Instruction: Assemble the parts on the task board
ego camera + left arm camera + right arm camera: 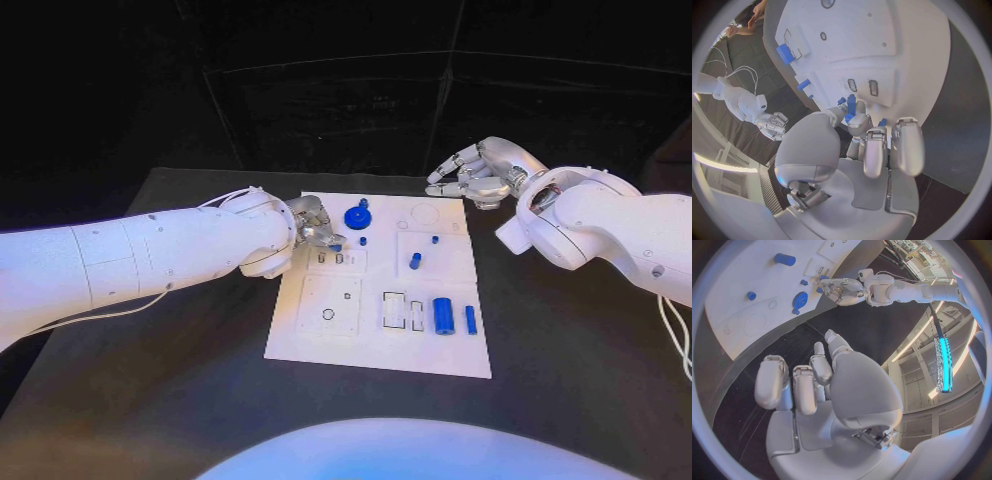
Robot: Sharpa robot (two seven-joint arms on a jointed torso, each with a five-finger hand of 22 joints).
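we are looking down on the black counter [173, 360], where the white task board [378, 345] is lying in the middle. our left hand [313, 226] is reaching over the board's left edge, and in the left wrist view its fingers [859, 125] are pinching a small blue part [851, 106] between the thumb and a finger, just above the board beside 2 small slots [862, 86]. our right hand [483, 170] is hovering over the counter just past the board's far right corner, with its fingers [804, 387] curling inward and holding nothing; it is not touching the board.

several blue parts are sitting on the board. a round blue knob [358, 216] is lying near the far edge, just beside our left hand. a tiny blue peg [362, 240] is standing just in front of it, and another small peg [436, 239] is sitting further right. a short blue pin [415, 261] is lying near the board's middle. closer to us, a thick blue cylinder [444, 316] and a thin blue bar [470, 319] are lying side by side, next to 2 empty rectangular recesses [402, 312].
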